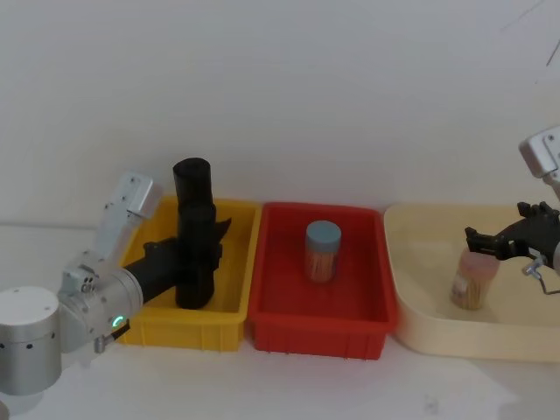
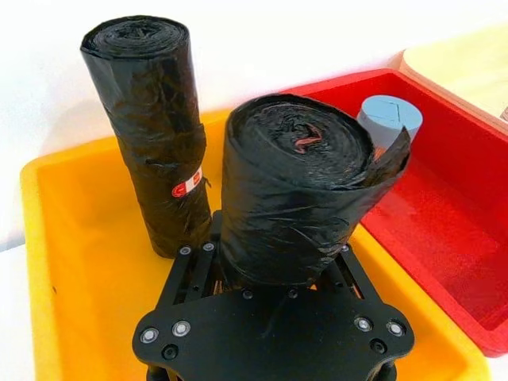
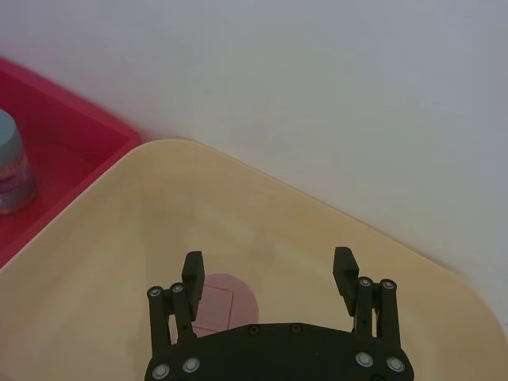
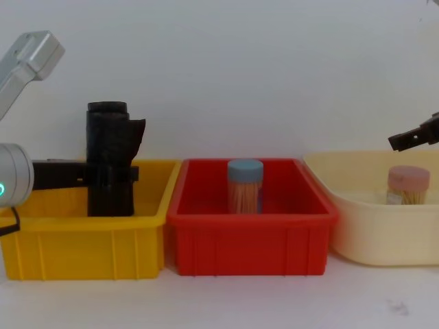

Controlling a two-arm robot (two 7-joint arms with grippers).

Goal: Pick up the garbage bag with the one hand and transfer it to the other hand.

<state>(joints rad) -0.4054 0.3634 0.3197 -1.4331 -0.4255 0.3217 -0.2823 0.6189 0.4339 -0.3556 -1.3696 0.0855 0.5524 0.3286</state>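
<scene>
Table (image 1: 350, 385): a white surface in front of a plain white wall, with three containers in a row.
Cream tray (image 1: 420, 337): the widest container, on the robot's right, just beside the red bin.
Red bin (image 1: 315, 337): in the middle, touching the yellow bin's side.
Yellow bin (image 1: 175, 331): on the robot's left, with two black rolls standing in it.
Left gripper (image 1: 206, 254): black, on a silver wrist with a green glowing ring. It reaches level into the yellow bin from the left, and its two fingers are clamped on the garbage bag.
Right gripper (image 1: 477, 241): hangs over the cream tray, well apart from the bag. Its fingers stand spread with nothing between them.
Garbage bag (image 1: 197, 262): a glossy, crinkled black roll, upright inside the yellow bin. The left gripper's fingers press on opposite sides at about mid-height, so the roll rises above them and hangs below. A loose flap sticks out near its top. Whether its base touches the bin floor cannot be told.
Second black roll (image 2: 147, 119): upright just behind the held bag, bearing a red-and-white sticker (image 2: 187, 186).
Blue-lidded jar (image 1: 322, 249): upright in the red bin, filled with thin sticks.
Pink-lidded jar (image 1: 477, 280): upright in the cream tray, below the right gripper.
</scene>
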